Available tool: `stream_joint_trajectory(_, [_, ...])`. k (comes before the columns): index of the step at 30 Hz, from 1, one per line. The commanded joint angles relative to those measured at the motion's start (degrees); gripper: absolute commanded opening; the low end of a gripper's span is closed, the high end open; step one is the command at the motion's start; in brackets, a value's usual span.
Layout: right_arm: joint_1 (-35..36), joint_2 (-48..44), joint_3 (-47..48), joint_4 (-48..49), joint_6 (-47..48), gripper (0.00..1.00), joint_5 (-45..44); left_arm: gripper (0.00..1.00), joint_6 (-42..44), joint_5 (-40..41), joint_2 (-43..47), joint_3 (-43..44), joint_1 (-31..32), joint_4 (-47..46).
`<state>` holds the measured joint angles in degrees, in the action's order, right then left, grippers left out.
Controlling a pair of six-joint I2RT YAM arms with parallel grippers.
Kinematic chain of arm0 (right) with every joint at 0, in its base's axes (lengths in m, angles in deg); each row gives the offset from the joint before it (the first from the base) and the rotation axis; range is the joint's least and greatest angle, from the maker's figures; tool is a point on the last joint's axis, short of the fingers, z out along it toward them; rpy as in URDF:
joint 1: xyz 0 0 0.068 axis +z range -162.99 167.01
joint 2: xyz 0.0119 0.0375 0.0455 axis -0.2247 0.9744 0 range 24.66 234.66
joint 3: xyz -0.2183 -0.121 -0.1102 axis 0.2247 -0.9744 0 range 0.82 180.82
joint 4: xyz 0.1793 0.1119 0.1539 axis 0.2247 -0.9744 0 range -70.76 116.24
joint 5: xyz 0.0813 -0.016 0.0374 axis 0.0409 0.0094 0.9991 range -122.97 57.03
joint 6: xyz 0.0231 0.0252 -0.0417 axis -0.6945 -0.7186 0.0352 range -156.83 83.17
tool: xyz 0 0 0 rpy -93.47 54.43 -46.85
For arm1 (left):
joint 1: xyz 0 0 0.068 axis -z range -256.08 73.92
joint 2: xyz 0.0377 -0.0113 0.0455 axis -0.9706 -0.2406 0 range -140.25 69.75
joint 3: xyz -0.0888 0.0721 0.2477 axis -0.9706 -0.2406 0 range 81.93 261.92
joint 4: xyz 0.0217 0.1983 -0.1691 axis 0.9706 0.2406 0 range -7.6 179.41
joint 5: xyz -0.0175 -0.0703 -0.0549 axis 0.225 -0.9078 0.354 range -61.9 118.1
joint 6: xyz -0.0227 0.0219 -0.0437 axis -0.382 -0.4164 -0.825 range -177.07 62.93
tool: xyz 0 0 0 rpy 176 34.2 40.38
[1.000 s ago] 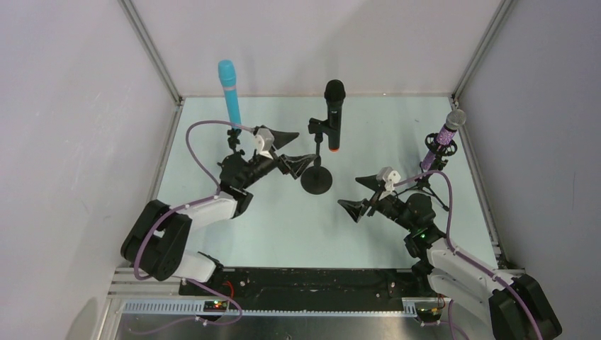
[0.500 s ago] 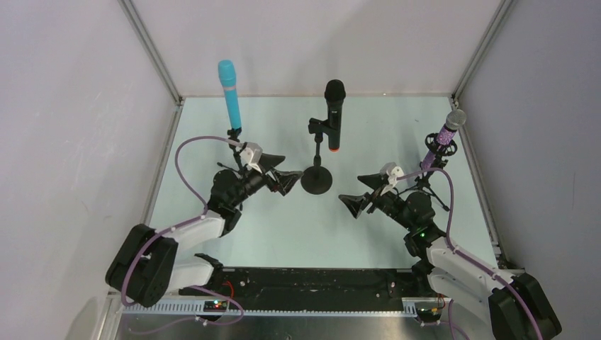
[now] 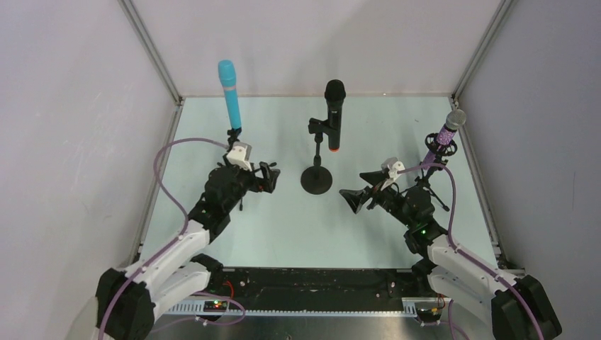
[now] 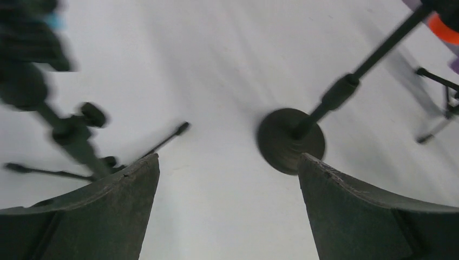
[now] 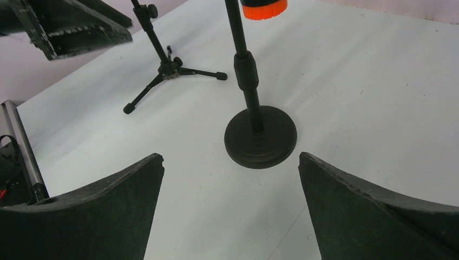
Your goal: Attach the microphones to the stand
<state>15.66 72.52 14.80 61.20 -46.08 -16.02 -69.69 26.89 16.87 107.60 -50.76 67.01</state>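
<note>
Three microphones sit in stands. The cyan microphone [image 3: 229, 93] stands in a tripod stand [image 3: 234, 134] at the back left. The black microphone with an orange end [image 3: 334, 113] hangs in the round-base stand [image 3: 316, 179] at the middle. The glittery purple microphone [image 3: 447, 131] sits in a tripod stand [image 3: 429, 170] at the right. My left gripper [image 3: 268, 177] is open and empty, just left of the round base [image 4: 290, 139]. My right gripper [image 3: 360, 193] is open and empty, right of that base [image 5: 261, 136]. The orange end [image 5: 263, 8] shows at the top of the right wrist view.
Metal frame posts [image 3: 149, 49] stand at the back corners, with grey walls on both sides. The cyan microphone's tripod legs [image 5: 169, 76] spread on the table near my left gripper. A black rail [image 3: 305, 283] runs along the near edge.
My left arm has drawn back toward the near left and lowered, its gripper now left of the round base. My right gripper has shifted only slightly.
</note>
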Motion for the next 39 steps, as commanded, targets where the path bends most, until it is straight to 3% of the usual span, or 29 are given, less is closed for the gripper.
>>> stream_joint_trajectory(1, [-0.1,-2.5,2.9,-3.0,0.5,0.99,-2.0,1.00,3.9,15.2,7.3,0.3,-0.4,5.5])
stream_joint_trajectory(14, [-0.2,-13.5,3.5,-20.7,0.6,0.99,-8.0,1.00,4.5,26.2,19.3,-0.8,-0.4,14.8])
stream_joint_trajectory(22, [-0.2,-19.3,4.1,-30.7,1.9,1.00,-15.4,1.00,3.9,30.2,19.6,-2.4,-0.3,16.5])
stream_joint_trajectory(26, [-0.8,-17.9,4.5,-30.5,4.2,0.99,-18.1,1.00,4.7,33.3,16.8,-2.2,-0.4,16.4])
stream_joint_trajectory(29, [-2.7,-14.2,5.0,-29.1,6.6,1.00,-14.4,1.00,6.1,35.6,15.3,-2.3,-0.4,15.8])
stream_joint_trajectory(39, [-11.9,-0.5,5.4,-18.4,11.9,1.00,-6.4,1.00,11.4,36.8,12.1,-8.3,-3.1,-1.3])
